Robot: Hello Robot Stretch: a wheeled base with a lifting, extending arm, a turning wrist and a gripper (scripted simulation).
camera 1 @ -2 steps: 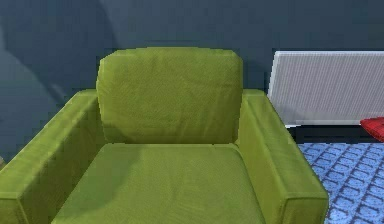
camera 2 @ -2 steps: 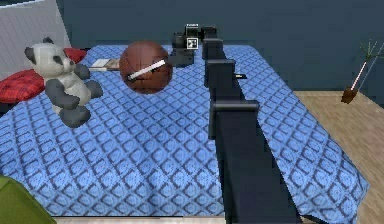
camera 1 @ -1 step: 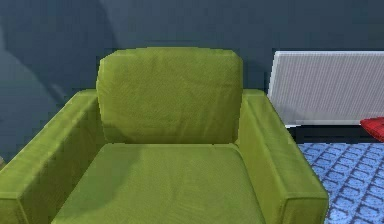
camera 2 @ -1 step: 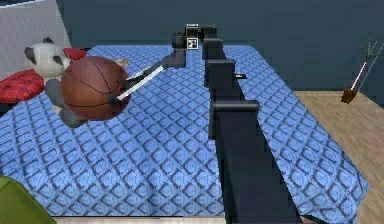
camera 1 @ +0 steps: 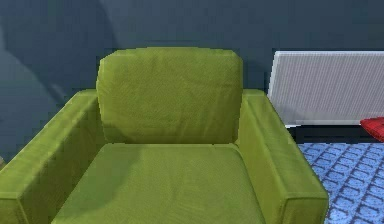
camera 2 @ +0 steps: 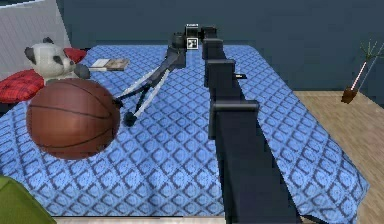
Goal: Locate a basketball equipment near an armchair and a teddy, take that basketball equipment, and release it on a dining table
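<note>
Rates the search as done: basketball [camera 2: 72,118] found at the arm side view's left, on or over a blue diamond-patterned surface [camera 2: 180,160], near the teddy [camera 2: 47,57] and close to the armchair [camera 1: 165,140]. Places the end effector [camera 2: 128,108] with thin fingers reaching toward the ball's right edge; cannot tell contact, nor whether holding anything. Leaves, by this judgement, a confirmed grasp, the carry, and the release on a dining worktop. Reads the ball as a smooth orange-brown sphere with dark seams, likely to roll; the armchair as boxy, olive-green, soft-upholstered; the teddy as plush, white and black; the arm [camera 2: 240,130] as a dark, rigid square bar.
</note>
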